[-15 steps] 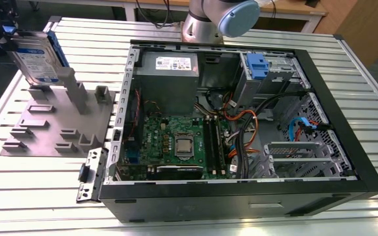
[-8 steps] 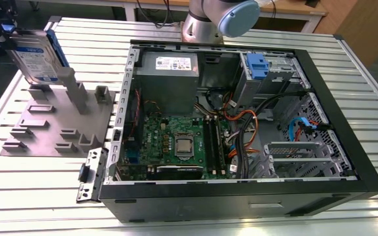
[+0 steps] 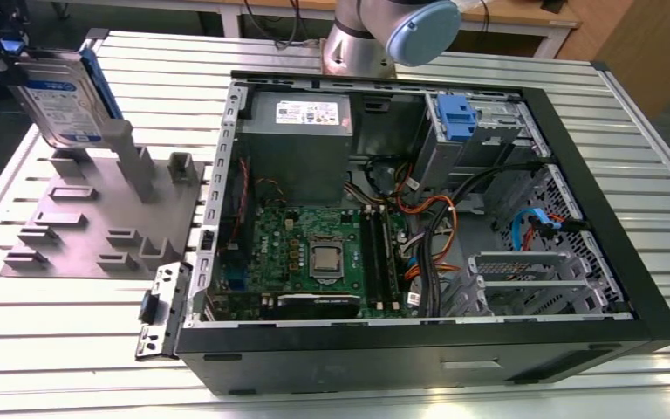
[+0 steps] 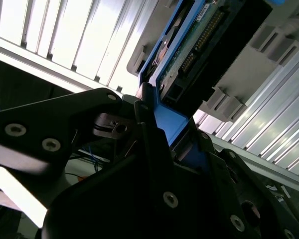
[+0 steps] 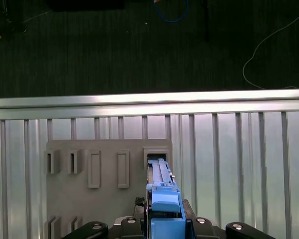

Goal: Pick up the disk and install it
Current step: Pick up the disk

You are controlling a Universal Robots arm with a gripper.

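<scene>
The disk (image 3: 67, 96), a silver drive with a white-and-blue label and blue rails, stands on edge at the exterior view's far left, over the upright holder of the grey fixture plate (image 3: 79, 218). My gripper (image 3: 10, 52) is shut on its top end. In the first wrist view the blue rail (image 5: 162, 199) runs from the gripper (image 5: 162, 226) down to a slot in the plate (image 5: 104, 194). Whether the disk still sits in that slot I cannot tell. The second wrist view shows the black fingers (image 4: 154, 149) clamping the blue carrier of the disk (image 4: 199, 40).
An open black computer case (image 3: 649, 288) lies on the slatted metal table (image 3: 56, 349). Inside are a grey power supply (image 3: 300, 113), a motherboard (image 3: 324, 253), cables, and a grey drive cage with a blue latch (image 3: 457, 118). The arm's base (image 3: 387, 35) stands behind the case.
</scene>
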